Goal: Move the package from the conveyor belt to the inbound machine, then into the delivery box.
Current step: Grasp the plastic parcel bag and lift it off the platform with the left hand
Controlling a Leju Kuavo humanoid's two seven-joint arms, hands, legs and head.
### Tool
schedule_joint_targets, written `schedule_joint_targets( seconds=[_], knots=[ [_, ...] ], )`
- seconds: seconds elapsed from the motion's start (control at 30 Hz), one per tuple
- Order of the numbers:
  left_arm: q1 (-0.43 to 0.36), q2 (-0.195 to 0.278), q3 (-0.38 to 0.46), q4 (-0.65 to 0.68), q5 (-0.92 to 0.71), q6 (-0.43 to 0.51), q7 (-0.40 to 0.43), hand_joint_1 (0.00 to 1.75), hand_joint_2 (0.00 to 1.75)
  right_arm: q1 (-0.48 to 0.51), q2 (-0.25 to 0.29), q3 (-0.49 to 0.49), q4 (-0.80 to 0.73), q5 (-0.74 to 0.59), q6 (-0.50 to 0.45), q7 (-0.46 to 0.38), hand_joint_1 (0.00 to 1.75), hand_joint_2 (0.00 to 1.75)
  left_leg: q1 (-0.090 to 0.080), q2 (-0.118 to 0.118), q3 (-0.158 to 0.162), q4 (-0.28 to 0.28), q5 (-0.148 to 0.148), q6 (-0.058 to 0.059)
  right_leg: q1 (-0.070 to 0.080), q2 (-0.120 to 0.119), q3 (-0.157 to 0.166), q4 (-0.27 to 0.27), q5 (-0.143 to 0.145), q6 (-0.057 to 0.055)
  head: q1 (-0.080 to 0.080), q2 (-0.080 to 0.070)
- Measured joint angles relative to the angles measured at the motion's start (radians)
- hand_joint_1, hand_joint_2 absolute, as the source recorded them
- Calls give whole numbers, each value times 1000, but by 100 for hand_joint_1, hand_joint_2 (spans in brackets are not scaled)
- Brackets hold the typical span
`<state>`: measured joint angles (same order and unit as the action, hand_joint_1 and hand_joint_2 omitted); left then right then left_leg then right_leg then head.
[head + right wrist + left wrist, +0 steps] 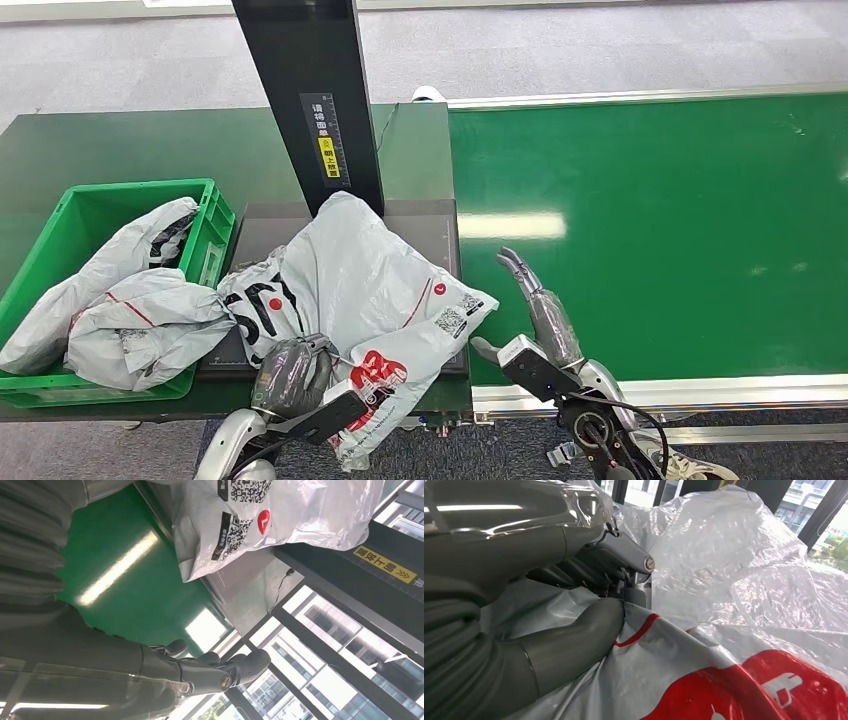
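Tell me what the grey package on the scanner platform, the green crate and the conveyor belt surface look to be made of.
Large grey mailer package: thin glossy plastic film, judging by its crinkles and shine; the left robot hand pinches it easily.
Green open-topped crate: apparently rigid moulded plastic, with ribbed walls and a matte finish.
Green conveyor belt: smooth, slightly glossy sheet, likely rubber or PVC, since it mirrors the ceiling lights.

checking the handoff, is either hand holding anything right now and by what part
The left hand grips the grey package by its near edge, beside the red print. The right hand holds nothing, fingers apart over the conveyor belt.
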<state>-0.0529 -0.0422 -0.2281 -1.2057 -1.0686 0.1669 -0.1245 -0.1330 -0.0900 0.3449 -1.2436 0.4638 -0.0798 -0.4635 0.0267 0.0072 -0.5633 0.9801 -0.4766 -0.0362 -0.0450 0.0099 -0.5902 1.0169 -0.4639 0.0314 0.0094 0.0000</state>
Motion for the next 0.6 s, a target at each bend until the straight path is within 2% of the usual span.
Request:
schedule_joint_targets(
  seconds=[0.23, 0.33, 0.43, 0.6],
  knots=[
    [-10, -1, 2, 12, 0, -15, 14, 175, 175, 2, 4, 0, 0, 14, 10, 5, 0, 175, 0, 0, 0, 0, 0, 0, 0, 0, 0, 0, 0, 0, 0, 0],
    [-13, -1, 3, 17, 13, 30, -10, 175, 175, 8, 6, -2, -2, 22, 14, 10, 0, 175, 0, 0, 1, 0, 0, 0, 0, 0, 1, 0, 0, 0, 0, 0],
    [-9, -2, 6, 9, 50, 155, -92, 175, 175, 21, 6, -9, -12, 29, 16, 14, 0, 175, 0, 0, 1, 0, 0, 0, 0, 0, 0, 0, 0, 0, 0, 0],
    [12, 0, 13, -88, 115, 424, -287, 175, 175, 29, 3, -19, -25, 21, 21, 13, 0, 175, 0, 0, 0, 0, 0, 0, 0, 0, 0, 0, 0, 0, 0, 0]
  ],
)
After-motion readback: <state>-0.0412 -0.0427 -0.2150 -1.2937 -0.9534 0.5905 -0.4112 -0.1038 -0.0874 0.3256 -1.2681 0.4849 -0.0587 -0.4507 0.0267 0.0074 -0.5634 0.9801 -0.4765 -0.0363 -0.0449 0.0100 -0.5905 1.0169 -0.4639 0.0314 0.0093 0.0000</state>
